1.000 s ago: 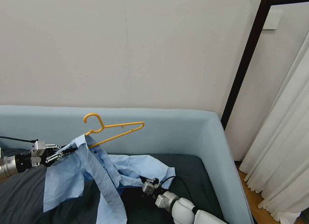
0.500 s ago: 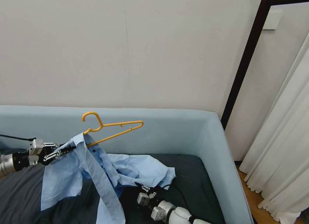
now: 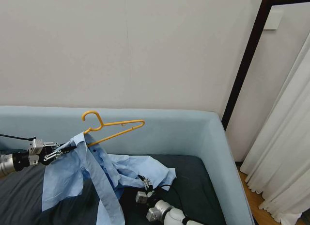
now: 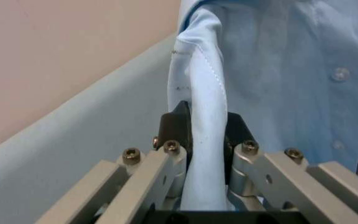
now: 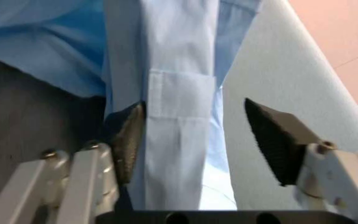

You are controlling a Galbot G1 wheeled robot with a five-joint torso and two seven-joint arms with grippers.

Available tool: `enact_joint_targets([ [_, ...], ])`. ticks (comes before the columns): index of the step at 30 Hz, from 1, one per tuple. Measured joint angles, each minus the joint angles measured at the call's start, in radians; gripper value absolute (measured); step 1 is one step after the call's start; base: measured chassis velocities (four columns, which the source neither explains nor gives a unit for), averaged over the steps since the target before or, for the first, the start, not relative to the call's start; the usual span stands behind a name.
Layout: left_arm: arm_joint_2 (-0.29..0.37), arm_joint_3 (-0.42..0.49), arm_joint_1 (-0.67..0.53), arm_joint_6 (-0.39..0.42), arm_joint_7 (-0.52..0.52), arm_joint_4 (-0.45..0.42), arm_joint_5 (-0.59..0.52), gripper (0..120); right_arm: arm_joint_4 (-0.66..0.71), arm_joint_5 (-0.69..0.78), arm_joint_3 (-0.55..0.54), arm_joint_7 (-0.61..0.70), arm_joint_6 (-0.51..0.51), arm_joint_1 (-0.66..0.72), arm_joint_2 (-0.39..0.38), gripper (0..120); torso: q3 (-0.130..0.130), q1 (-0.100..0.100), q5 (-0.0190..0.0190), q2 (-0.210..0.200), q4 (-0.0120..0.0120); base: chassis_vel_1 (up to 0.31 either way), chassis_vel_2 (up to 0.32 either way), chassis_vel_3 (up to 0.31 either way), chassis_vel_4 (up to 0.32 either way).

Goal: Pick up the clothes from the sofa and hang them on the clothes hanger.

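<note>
Lowers right pincer point(image 5: 195, 140) below hanger point(image 3: 116, 126), jaws apart astride hanging shirt point(image 3: 92, 169); left pincer point(image 3: 62, 151) clamped on same shirt, nearer hanger.

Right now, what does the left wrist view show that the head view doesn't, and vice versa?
Left wrist view: close-up of the left claw pinching a folded edge of the blue shirt, with stitching and a button visible. Head view: the orange hanger sticking out of the held-up shirt, the right claw low by the shirt's heap, and the dark rack pole. Both: the left claw shut on the shirt and the sofa back.
</note>
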Motion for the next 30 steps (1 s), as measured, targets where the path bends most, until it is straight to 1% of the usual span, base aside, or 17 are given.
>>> enact_joint_targets([
  [1,0.000,0.000,0.000,0.000,0.000,0.000,0.000,7,0.000,0.000,0.000,0.000,0.000,0.000,0.000,59,0.000,0.000,0.0000,0.000,0.0000,0.000,0.000,0.000,0.000],
  [2,-0.001,0.000,-0.001,0.000,0.001,0.002,0.000,7,0.003,0.002,0.001,0.000,0.006,-0.001,-0.001,56,0.000,0.000,0.0001,0.000,0.0000,0.000,0.000,0.000,0.000],
  [5,-0.006,0.004,-0.005,-0.001,0.003,0.007,0.000,7,0.003,0.011,0.007,0.000,0.020,-0.001,-0.002,43,0.000,0.000,0.0000,0.000,0.0000,0.000,0.000,0.000,0.000],
  [6,-0.006,0.004,-0.005,-0.001,0.003,0.007,0.000,7,0.003,0.011,0.007,0.000,0.020,-0.001,-0.002,43,0.000,0.000,0.0000,0.000,0.0000,0.000,0.000,0.000,0.000],
  [10,-0.009,0.012,-0.017,-0.002,0.008,0.017,0.002,7,0.021,0.042,0.012,0.005,0.042,-0.004,-0.014,23,0.000,0.000,0.0001,0.000,-0.0001,0.000,0.000,0.000,0.000],
  [11,-0.009,0.012,-0.017,-0.002,0.008,0.017,0.002,7,0.021,0.042,0.012,0.005,0.042,-0.004,-0.014,23,0.000,0.000,0.0001,0.000,-0.0001,0.000,0.000,0.000,0.000],
  [14,-0.011,0.015,-0.020,-0.002,0.014,0.024,0.005,7,0.050,0.097,0.013,0.003,0.049,0.001,-0.035,11,0.000,0.000,0.0001,0.000,-0.0001,0.000,0.000,0.000,0.000],
  [15,-0.013,0.016,-0.021,-0.003,0.015,0.025,0.006,7,0.060,0.128,0.013,-0.003,0.049,0.008,-0.043,6,0.000,0.000,0.0001,0.000,0.0000,0.000,0.000,0.000,0.000],
  [16,-0.013,0.016,-0.021,-0.003,0.015,0.025,0.006,7,0.060,0.128,0.013,-0.003,0.049,0.008,-0.043,6,0.000,0.000,0.0001,0.000,0.0000,0.000,0.000,0.000,0.000],
  [18,-0.015,0.018,-0.024,-0.003,0.017,0.027,0.008,7,0.066,0.163,0.016,-0.015,0.049,0.017,-0.051,0,0.000,0.000,0.0001,0.000,0.0000,0.000,0.000,0.000,0.000],
  [20,-0.019,0.025,-0.032,-0.003,0.018,0.028,0.009,7,0.066,0.205,0.031,-0.043,0.049,0.033,-0.059,0,0.000,0.000,0.0001,0.000,0.0000,0.000,0.000,0.000,0.000],
  [27,-0.027,0.040,-0.048,-0.003,0.018,0.032,0.011,7,0.067,0.279,0.047,-0.112,0.066,0.038,-0.072,0,0.000,0.000,0.0002,0.000,0.0000,0.000,0.000,0.000,0.000],
  [29,-0.030,0.041,-0.051,-0.006,0.018,0.036,0.011,7,0.093,0.355,0.061,-0.176,0.089,0.037,-0.086,0,0.000,0.000,0.0003,0.000,0.0000,0.000,0.000,0.000,0.000],
  [30,-0.033,0.041,-0.055,-0.008,0.018,0.039,0.010,7,0.117,0.421,0.071,-0.219,0.096,0.038,-0.099,0,0.000,0.000,0.0003,0.000,0.0002,0.000,0.000,0.000,0.000],
])
